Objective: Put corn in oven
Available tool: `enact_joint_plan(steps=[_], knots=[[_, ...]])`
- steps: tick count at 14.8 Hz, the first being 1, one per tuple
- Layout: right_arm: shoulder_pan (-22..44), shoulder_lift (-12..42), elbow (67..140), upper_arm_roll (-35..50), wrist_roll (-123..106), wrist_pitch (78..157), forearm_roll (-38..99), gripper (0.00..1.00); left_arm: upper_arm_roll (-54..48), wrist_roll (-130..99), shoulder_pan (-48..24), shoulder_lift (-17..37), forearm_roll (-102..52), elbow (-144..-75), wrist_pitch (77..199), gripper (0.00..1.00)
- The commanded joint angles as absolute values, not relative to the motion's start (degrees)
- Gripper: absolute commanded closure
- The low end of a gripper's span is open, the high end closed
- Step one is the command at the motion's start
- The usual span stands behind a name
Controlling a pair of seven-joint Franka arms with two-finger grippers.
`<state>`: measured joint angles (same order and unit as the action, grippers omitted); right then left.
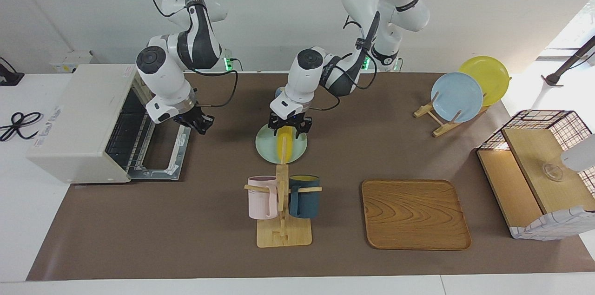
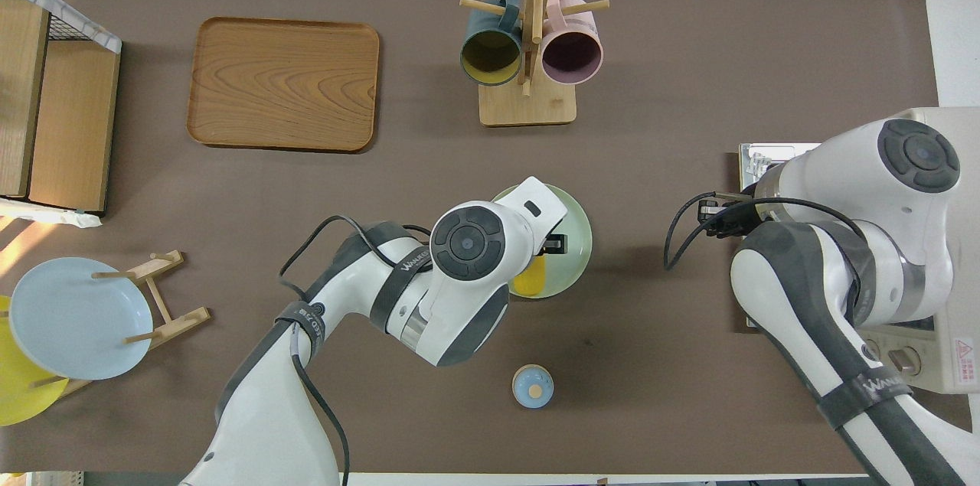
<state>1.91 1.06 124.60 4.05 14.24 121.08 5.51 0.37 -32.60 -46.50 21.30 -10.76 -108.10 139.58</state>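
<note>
Nearby, mug rack (image 1: 282, 211) beside corn (image 1: 284, 145)

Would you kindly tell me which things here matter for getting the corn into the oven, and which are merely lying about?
Belonging to the job:
bright yellow corn cob on the pale green plate
off-white toaster oven, door down
left gripper over the cob
right gripper over the oven door

Lying about:
wooden tray
mug stand with pink and dark teal mugs
plate rack
wire basket
</note>
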Motion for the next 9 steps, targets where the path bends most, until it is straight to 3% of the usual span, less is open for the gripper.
enact_joint_plan(steps=[1,4,9], knots=[[2.1,0.6,122.5,4.9,14.7,118.5,6.4,0.50,0.5,-27.4,-41.7,15.1,-10.4,-108.5,131.4,0.00],[2.5,1.8,116.0,10.5,17.4,112.5,5.8,0.50,0.4,-20.4,-33.2,8.8,-10.4,-107.5,122.5,0.00],[14.2,4.7,110.5,11.1,29.9,113.0,5.2,0.53,0.6,-20.0,-22.1,6.2,-8.9,-103.9,117.3,0.00]])
